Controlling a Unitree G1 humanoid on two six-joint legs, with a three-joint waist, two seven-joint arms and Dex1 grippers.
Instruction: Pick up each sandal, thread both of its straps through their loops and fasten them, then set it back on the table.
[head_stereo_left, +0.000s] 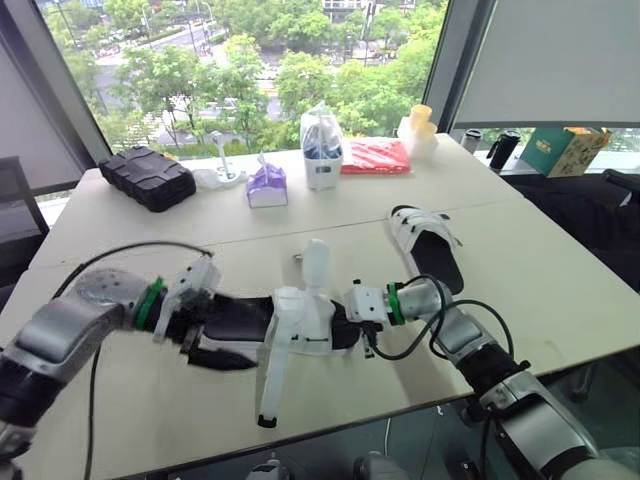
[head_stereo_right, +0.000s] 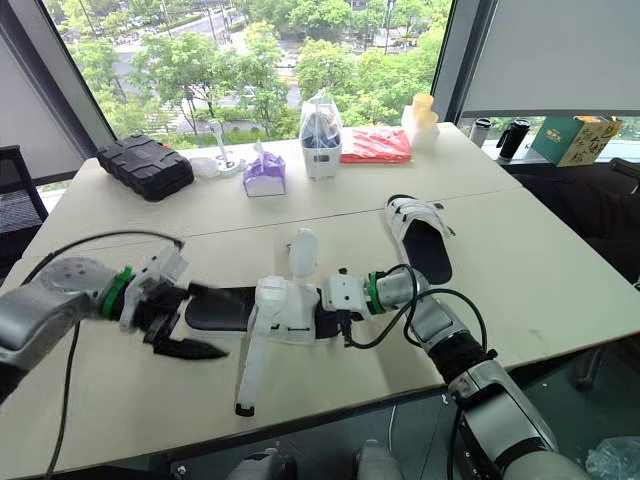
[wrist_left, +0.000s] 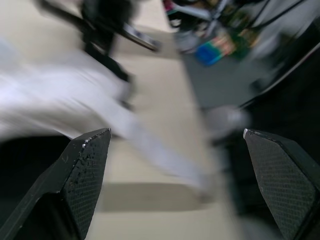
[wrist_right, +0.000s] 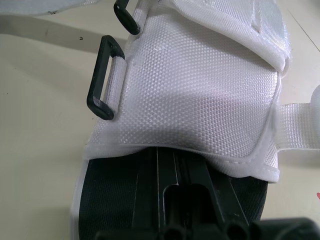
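Observation:
A sandal (head_stereo_left: 300, 322) with a black sole and white upper lies in the middle of the table (head_stereo_left: 120, 410). Both of its straps hang loose: one strap (head_stereo_left: 315, 262) points away from me, the other strap (head_stereo_left: 270, 385) trails toward the front edge. My right gripper (head_stereo_left: 347, 322) is at one end of the sandal, shut on its sole under the white upper (wrist_right: 200, 85). Two black loops (wrist_right: 102, 77) show beside the upper. My left gripper (wrist_left: 175, 165) is open at the sandal's other end, still raised above the table. A second sandal (head_stereo_left: 430, 245) lies to the right with its straps across it.
Along the far side stand a black case (head_stereo_left: 148, 177), a purple tissue pack (head_stereo_left: 266, 185), a white bag (head_stereo_left: 321, 148), a red packet (head_stereo_left: 375, 156) and yellow cups (head_stereo_left: 420, 128). A green box (head_stereo_left: 565, 150) sits at far right. The table's front edge is close to the loose strap.

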